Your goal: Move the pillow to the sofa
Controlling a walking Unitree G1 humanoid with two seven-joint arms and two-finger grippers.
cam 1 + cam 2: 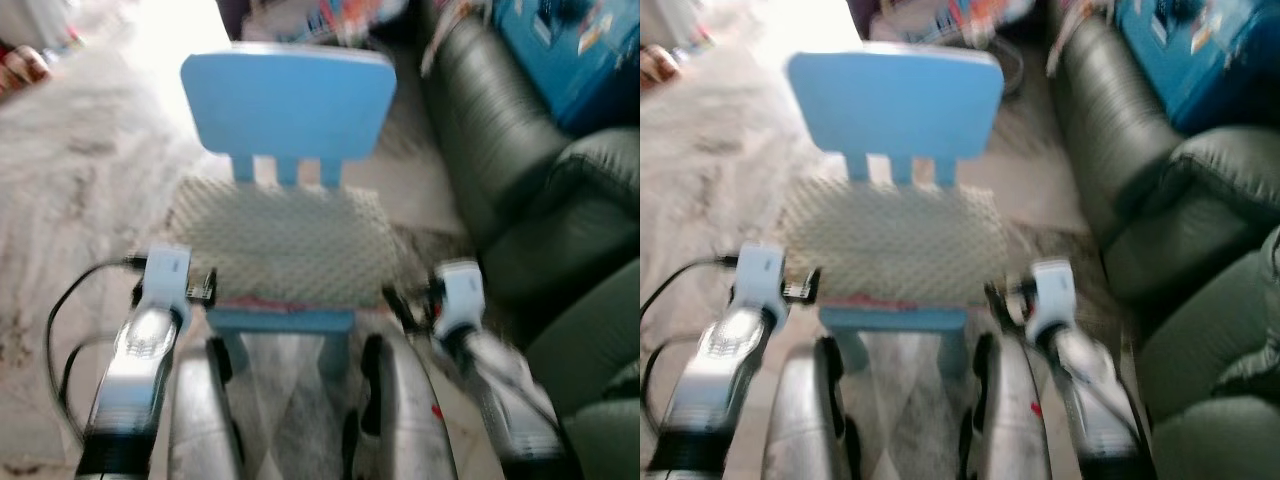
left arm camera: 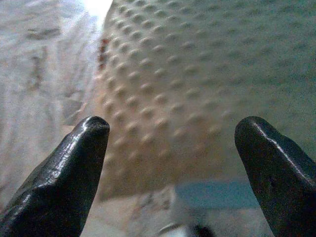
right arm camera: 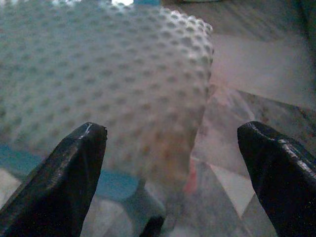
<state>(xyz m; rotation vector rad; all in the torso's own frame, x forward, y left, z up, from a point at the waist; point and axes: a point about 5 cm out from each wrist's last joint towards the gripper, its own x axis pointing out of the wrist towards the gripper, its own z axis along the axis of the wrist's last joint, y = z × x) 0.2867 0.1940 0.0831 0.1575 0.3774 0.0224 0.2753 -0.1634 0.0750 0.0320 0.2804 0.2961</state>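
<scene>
The bumpy cream pillow (image 1: pixel 285 240) is being borne on the blue chair (image 1: pixel 288 100), the dark sofa (image 1: pixel 520 170) lying at 3 o'clock. Left gripper (image 2: pixel 170 148) and right gripper (image 3: pixel 170 148) are being held spread wide at the pillow's near corners, at 7 and 5 o'clock.

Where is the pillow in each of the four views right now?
Left eye view: pillow at centre, on the blue chair seat.
Right eye view: pillow left of centre, on the same seat.
Left wrist view: pillow ahead of the open left gripper.
Right wrist view: pillow ahead of the open right gripper.
Shared landmark: the chair's blue seat edge under the pillow.
</scene>
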